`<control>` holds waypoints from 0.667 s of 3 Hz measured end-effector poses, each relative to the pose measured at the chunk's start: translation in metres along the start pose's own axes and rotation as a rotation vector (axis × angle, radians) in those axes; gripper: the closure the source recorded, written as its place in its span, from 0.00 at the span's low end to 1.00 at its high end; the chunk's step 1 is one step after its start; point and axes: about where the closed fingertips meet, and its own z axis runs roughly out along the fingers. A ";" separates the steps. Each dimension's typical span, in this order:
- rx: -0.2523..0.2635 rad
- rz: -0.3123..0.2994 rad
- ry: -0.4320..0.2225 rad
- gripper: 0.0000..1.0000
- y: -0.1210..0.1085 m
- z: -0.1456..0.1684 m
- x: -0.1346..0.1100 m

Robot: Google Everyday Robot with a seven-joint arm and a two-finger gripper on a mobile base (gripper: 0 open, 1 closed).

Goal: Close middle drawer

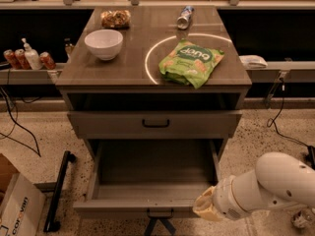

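Observation:
The middle drawer (pixel 123 206) is a grey-brown wooden box pulled far out of the cabinet, with nothing in its deep interior. Its small black bar handle (pixel 160 213) shows at the front edge. My gripper (pixel 203 208) is at the end of a white arm that comes in from the lower right. It is at the drawer's front right corner, close to or touching the front panel. The wider drawer (pixel 156 124) above it has a like handle and stands a little out.
On the cabinet top (pixel 123 68) are a white bowl (pixel 103 44), a green snack bag (pixel 191 62), a can (pixel 184 16) and a packet (pixel 115 18). A cardboard box (pixel 17 205) and a black bar (pixel 58 191) lie on the floor to the left. Cables run on both sides.

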 end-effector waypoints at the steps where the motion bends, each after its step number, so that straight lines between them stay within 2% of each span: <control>1: -0.027 0.062 -0.019 1.00 -0.002 0.037 0.032; 2: -0.073 0.125 -0.016 1.00 -0.006 0.076 0.065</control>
